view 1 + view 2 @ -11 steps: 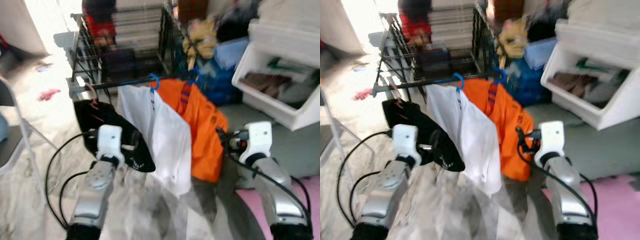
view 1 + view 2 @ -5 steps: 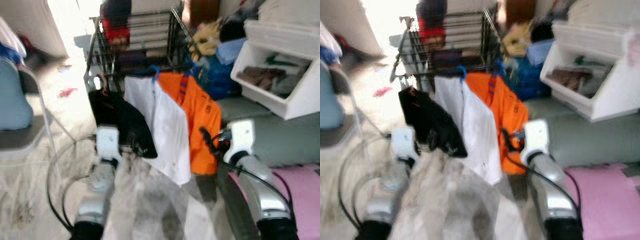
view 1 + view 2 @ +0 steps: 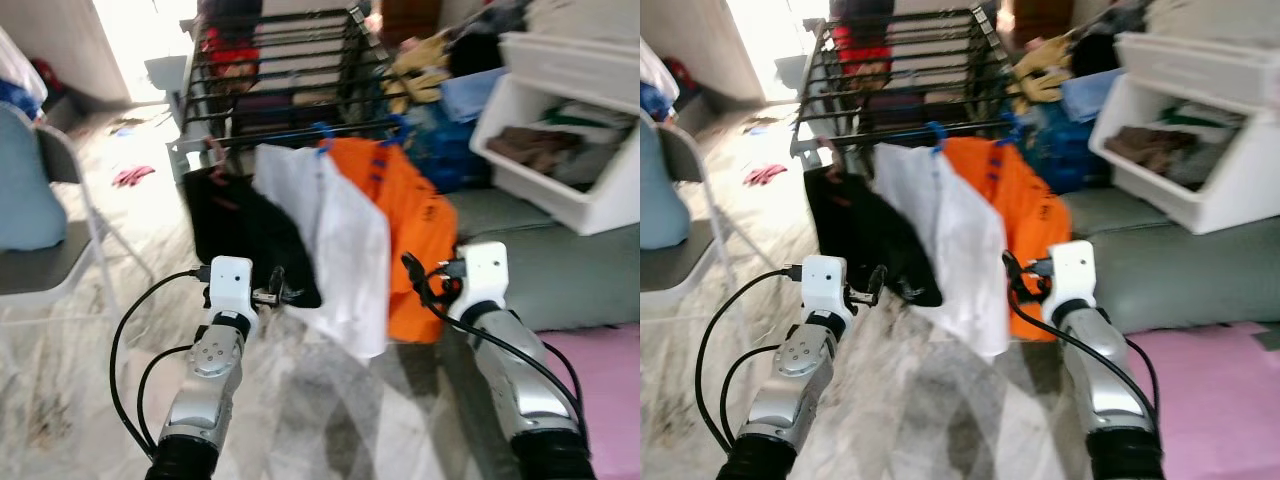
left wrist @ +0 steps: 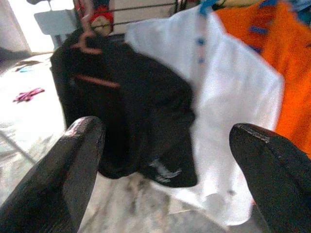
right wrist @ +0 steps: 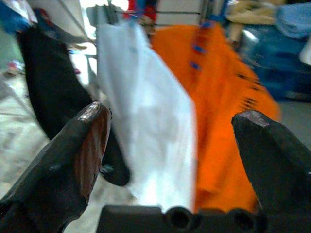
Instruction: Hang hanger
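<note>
Left eye view: three garments hang on a black drying rack [image 3: 280, 60] — a black garment [image 3: 245, 235] on a pink hanger [image 4: 87, 41], a white shirt [image 3: 335, 245], an orange shirt [image 3: 410, 235] (blue hangers). Left pincer [image 4: 165, 160] and right pincer [image 5: 175, 145] hover spread before them, empty

Head cams look down; wrist cams face hung shirts [image 4: 233, 97].

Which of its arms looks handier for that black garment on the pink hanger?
Probably the left: the left gripper is open right before the black garment, while the right gripper faces the orange shirt.
</note>
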Controlling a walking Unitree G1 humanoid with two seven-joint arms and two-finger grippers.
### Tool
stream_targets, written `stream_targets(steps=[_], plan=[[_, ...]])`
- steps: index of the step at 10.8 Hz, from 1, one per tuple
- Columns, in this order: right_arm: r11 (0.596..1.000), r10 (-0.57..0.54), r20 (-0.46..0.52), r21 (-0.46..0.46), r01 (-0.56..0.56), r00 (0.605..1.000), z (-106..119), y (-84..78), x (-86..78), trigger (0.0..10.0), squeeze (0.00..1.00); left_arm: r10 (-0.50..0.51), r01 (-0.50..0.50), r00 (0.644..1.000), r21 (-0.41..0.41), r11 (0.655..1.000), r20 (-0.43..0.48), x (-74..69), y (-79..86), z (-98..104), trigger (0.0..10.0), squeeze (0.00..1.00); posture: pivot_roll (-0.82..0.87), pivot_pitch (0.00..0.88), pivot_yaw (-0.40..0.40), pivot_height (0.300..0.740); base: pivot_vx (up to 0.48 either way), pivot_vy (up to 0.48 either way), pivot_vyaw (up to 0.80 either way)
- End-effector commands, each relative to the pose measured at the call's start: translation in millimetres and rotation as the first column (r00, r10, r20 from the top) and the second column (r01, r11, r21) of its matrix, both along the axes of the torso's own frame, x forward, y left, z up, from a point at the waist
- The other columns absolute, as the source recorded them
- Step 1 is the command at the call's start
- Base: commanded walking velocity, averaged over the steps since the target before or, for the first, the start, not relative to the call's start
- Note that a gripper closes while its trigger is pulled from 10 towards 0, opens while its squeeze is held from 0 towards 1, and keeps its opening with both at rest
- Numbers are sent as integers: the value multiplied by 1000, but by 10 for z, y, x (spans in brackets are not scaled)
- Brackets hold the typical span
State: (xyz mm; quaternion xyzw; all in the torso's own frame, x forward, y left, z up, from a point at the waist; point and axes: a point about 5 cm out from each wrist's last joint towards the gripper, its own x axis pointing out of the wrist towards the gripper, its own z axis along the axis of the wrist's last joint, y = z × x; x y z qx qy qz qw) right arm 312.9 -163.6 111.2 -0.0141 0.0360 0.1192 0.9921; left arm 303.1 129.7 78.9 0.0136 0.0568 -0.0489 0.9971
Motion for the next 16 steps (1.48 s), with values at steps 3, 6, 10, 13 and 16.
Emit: stream_targets(steps=[3,6,10,13,16], plan=[[1000,-1,-1,0,1,1000,-25,-8,-1,10000,0,-5,5,1000,8,1000,26,47,-14,49,10000,0,-179,0,91,740,0,480,0],[1000,5,-5,3,-5,1000,-50,2,-18,10000,0,-6,6,1000,11,1000,19,33,-9,16,10000,0,-183,0,93,740,0,480,0],[1000,9,-4,5,-9,1000,-54,5,-26,10000,0,-14,14,1000,14,1000,27,23,-42,10,10000,0,-185,0,96,740,0,360,0],[1000,17,-5,2,-17,1000,-59,11,-34,10000,0,-14,13,999,10,1000,30,23,-57,17,10000,0,-186,0,96,740,0,0,0],[999,32,-5,-5,-32,999,-63,25,-42,10000,0,-12,12,999,7,1000,31,21,-81,13,10000,0,-186,0,91,740,0,0,0]])
